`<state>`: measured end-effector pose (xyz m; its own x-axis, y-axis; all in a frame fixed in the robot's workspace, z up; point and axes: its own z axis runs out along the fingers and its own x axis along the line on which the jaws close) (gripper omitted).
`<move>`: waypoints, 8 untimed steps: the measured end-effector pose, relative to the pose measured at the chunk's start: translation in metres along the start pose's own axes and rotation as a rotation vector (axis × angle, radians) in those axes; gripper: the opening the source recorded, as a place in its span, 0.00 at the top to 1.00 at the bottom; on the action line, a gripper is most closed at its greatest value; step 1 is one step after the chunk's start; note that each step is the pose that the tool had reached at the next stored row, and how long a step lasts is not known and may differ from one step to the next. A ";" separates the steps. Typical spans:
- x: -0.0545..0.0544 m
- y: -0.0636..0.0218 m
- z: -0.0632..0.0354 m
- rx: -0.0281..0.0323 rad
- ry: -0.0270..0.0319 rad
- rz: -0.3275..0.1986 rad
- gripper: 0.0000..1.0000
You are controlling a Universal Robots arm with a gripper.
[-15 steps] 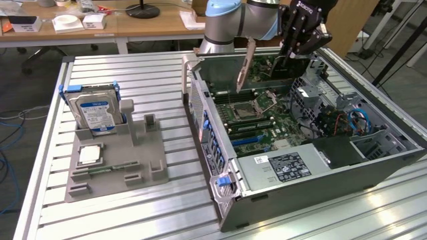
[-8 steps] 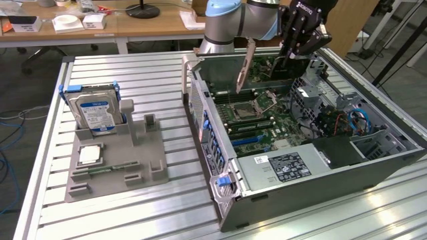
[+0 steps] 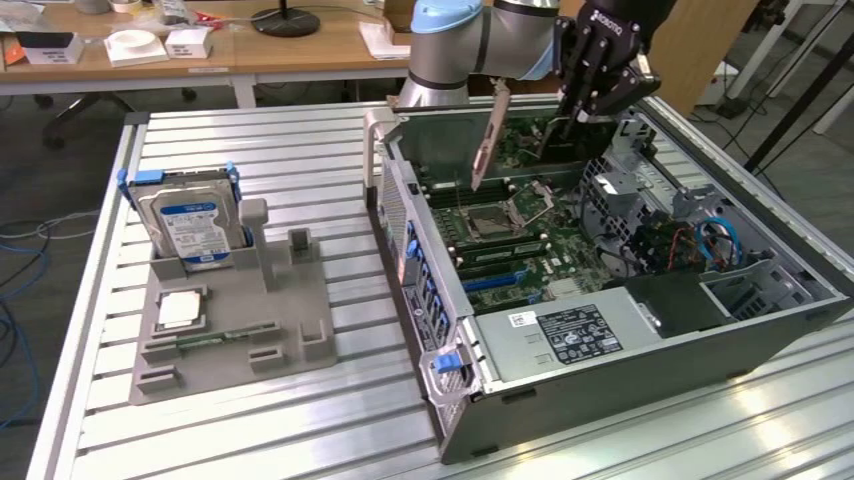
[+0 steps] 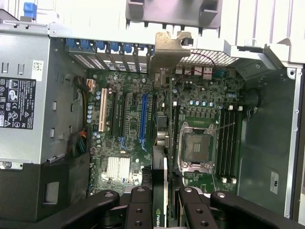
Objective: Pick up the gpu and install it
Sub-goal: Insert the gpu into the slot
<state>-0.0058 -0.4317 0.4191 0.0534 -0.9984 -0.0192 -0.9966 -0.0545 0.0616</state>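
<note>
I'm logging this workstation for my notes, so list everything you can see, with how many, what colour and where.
gpu: one, black with silver bracket, in the claw above the motherboard
computer case: one, dark grey, open, exterior view's right
motherboard: one, green, inside the case
power supply: one, silver, inside the case
hard drive: one, silver with blue label, standing in the holder
holder: one, grey, on the table, exterior view's left
memory stick: one, green, lying in the holder
table: one, silver, slatted, under everything
arm: one, grey and light blue, above the case
claw: one, black, holding the gpu
</note>
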 end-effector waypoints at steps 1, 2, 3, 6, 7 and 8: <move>0.000 -0.0001 0.0006 0.0000 0.0000 0.000 0.74; 0.000 -0.0001 0.0013 0.0000 0.0000 0.000 0.74; 0.000 -0.0001 0.0020 0.0000 0.0000 0.000 0.74; 0.000 -0.0003 0.0042 0.0000 0.0000 0.000 0.74; 0.000 -0.0003 0.0049 0.0000 0.0000 0.000 0.74; 0.000 -0.0003 0.0056 0.0000 0.0000 0.000 0.74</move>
<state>-0.0058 -0.4317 0.4135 0.0535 -0.9984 -0.0192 -0.9966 -0.0546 0.0616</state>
